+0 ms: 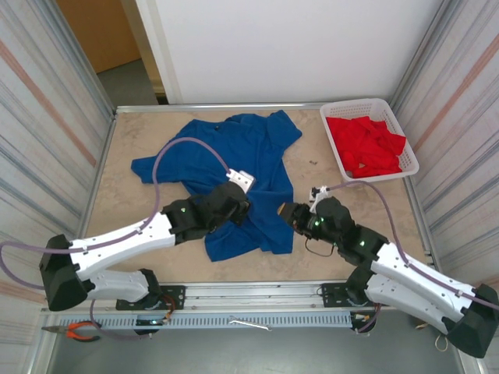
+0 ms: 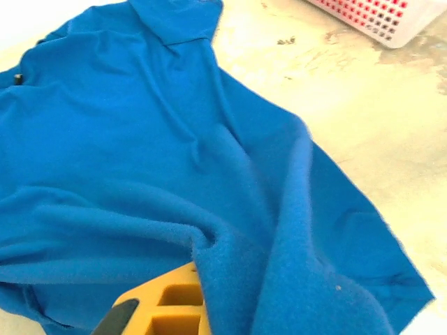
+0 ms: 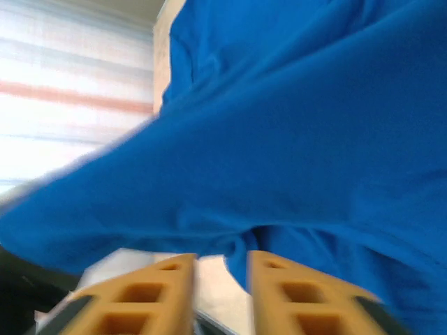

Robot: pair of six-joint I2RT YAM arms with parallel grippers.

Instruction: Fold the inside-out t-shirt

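**Left gripper** [image 1: 243, 204]: is clamping shut on a bunched ridge of the inside-out t-shirt [image 1: 234, 152]. From the left wrist, one yellow finger [image 2: 171, 307] is poking out under the cloth [image 2: 140, 139], which is heaping over it in a thick fold.

**Right gripper** [image 1: 285, 210]: is sitting at the shirt's right-hand edge. From the right wrist, the two yellow fingers [image 3: 164, 296] are standing a narrow way apart [image 3: 220, 262], with pale surface showing through the gap. Blue cloth [image 3: 314, 139] is hanging just above the tips. The picture is blurred, and I cannot tell whether the cloth is touching them.

**Inside-out t-shirt**: royal blue, lying rumpled across the middle of the table [image 1: 257, 269]. One sleeve is reaching left, another part is pointing toward the far right, and the lower hem is drooping toward the near edge between the two grippers. No print is showing.

**Left arm** [image 1: 125, 238]: white and black, stretching in from the near left, with a purple cable looping over the shirt.

**Right arm** [image 1: 405, 273]: is coming in from the near right, bent toward the shirt.

**White basket** [image 1: 374, 102]: is standing at the far right corner, well apart from the shirt, and holding a red garment [image 1: 366, 144]. Its corner is also showing from the left wrist [image 2: 377, 17].

**Red-handled pliers** [image 1: 78, 331]: are lying below the rail at the near left.
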